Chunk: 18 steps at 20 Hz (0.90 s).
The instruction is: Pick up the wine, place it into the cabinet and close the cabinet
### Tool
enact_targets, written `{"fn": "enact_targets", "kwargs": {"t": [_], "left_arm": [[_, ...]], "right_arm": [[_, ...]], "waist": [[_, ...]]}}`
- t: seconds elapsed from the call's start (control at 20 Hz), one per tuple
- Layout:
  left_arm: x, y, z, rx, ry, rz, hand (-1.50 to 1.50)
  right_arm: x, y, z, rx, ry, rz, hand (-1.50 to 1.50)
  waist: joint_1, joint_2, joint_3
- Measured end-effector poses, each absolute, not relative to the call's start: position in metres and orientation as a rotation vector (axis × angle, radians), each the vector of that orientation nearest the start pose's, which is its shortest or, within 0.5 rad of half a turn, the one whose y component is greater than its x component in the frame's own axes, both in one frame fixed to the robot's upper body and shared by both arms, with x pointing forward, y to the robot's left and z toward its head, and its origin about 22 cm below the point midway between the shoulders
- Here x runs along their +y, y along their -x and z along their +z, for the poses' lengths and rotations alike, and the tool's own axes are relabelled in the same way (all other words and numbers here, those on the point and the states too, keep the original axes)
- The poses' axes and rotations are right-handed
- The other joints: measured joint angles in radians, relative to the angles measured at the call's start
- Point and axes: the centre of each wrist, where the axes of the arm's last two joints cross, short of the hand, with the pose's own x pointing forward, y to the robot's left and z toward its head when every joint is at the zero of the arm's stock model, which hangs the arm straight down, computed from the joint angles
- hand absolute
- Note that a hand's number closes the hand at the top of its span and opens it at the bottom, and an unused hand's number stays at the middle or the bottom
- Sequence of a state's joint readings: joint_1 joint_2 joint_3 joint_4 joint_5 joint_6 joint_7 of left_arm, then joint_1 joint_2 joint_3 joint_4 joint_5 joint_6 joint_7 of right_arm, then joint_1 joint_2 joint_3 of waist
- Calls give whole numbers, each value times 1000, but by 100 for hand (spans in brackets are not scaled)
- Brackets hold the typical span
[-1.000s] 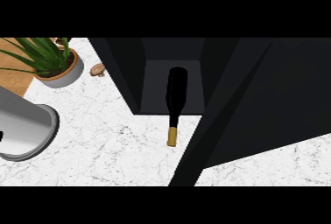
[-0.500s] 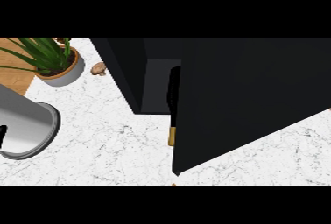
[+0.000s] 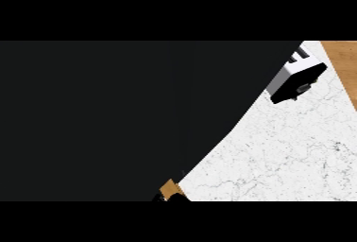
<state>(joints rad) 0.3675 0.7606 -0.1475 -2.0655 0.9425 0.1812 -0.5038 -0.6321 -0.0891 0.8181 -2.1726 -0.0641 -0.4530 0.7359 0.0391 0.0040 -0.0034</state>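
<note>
Black cabinet [image 3: 105,118] fills most of the view above the marble counter [image 3: 293,160] — only the wine's gold neck visible, the rest probably hidden behind it. Part of one hand in view at the bottom edge, finger state can't be told. Risk: door jams on a protruding bottle neck — can't check here.

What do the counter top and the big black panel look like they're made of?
Counter top: white stone, probably marble or a look-alike, going by its thin grey veins. Black panel: even matte black with no grain or shine; maybe painted board or laminate.
</note>
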Motion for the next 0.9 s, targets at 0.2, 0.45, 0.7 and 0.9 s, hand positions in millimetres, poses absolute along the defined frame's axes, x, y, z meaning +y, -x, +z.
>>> {"fn": "enact_targets", "kwargs": {"t": [0.2,0.45,0.7,0.9], "left_arm": [[313,-155,93,-1938,245,218,-150],[310,-156,91,-1938,243,228,-150],[312,-162,97,-1947,229,231,-150],[309,-162,93,-1949,226,227,-150]], "right_arm": [[-21,-179,233,-1762,-605,627,150],[11,-219,257,-1799,-539,617,150],[27,-257,268,-1868,-415,632,150],[29,-290,266,-1869,-364,620,150]], "waist": [[2,0,1],[0,-1,1],[-11,-1,2],[-13,-3,1]]}}
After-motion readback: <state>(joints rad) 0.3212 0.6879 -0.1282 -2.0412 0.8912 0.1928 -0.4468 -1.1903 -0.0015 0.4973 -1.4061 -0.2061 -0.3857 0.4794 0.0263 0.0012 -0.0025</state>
